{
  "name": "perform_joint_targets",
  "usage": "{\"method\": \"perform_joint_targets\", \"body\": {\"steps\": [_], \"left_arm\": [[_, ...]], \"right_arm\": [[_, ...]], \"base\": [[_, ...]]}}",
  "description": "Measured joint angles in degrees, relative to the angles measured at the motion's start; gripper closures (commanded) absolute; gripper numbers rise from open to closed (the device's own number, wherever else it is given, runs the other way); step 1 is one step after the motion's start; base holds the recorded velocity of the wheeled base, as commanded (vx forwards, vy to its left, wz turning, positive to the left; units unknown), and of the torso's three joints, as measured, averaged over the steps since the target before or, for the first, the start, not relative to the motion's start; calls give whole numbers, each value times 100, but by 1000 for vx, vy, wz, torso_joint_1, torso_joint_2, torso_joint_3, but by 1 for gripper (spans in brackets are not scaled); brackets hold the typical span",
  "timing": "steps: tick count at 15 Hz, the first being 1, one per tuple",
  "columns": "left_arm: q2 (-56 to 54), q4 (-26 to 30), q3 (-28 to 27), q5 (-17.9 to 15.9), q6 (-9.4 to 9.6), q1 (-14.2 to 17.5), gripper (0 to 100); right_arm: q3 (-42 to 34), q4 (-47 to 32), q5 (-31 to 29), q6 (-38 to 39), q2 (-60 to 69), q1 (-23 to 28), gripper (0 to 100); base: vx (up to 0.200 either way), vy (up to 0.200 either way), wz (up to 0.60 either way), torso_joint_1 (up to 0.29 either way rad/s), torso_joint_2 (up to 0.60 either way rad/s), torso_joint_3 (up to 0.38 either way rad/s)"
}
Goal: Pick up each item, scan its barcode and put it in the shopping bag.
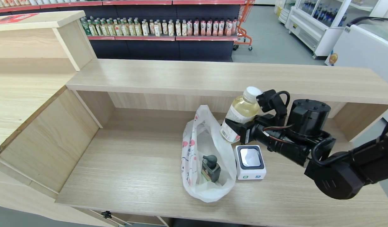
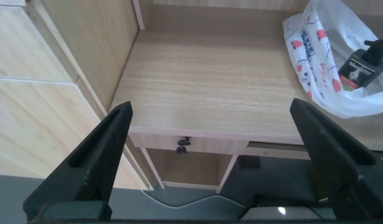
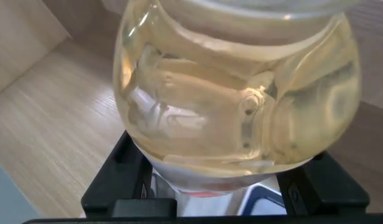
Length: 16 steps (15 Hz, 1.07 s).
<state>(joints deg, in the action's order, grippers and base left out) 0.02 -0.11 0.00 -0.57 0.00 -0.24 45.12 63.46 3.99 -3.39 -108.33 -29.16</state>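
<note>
Right claw (image 1: pixel 237 125): in the head view we see it clamped on the lower half of the bottle (image 1: pixel 242 108), and its arm comes in from the right side.
Bottle: it has a white cap and pale yellow liquid. It is held tilted in the air above the worktop (image 1: pixel 128 164), with the cap toward the far wall.
Shopping bag (image 1: pixel 191 148): white plastic with red marks, lying open in the middle of the worktop.
Pump bottle (image 1: pixel 210 168): dark, standing inside the bag.
Scanner (image 1: pixel 250 161): a small white box with a dark window facing up, just beside the bag on its right. It is below the held bottle and apart from it.
Shelf (image 1: pixel 159 27): behind the worktop, with a row of drink bottles.
Left claw (image 2: pixel 210 124): in the left wrist view we see its two fingers wide apart with nothing between them, before the near edge of the worktop. The bag with the pump bottle lies farther off.
Lock (image 2: pixel 182 144): small and dark, on the front panel under the worktop edge.
Right wrist view: we see the bottle very close, and the dark fingers (image 3: pixel 120 168) press on both its sides.
</note>
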Motion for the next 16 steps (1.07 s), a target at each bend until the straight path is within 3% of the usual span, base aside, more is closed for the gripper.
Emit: {"method": "perform_joint_targets", "body": {"steps": [7,16], "left_arm": [[0,-5,0,2,0,4,0],[0,-5,0,-2,0,2,0]], "right_arm": [[469,368,279,568,-947,199,100],[523,1173,909,933,-1747,430,100]], "base": [[0,0,0,0,0,0],[0,0,0,0,0,0]]}}
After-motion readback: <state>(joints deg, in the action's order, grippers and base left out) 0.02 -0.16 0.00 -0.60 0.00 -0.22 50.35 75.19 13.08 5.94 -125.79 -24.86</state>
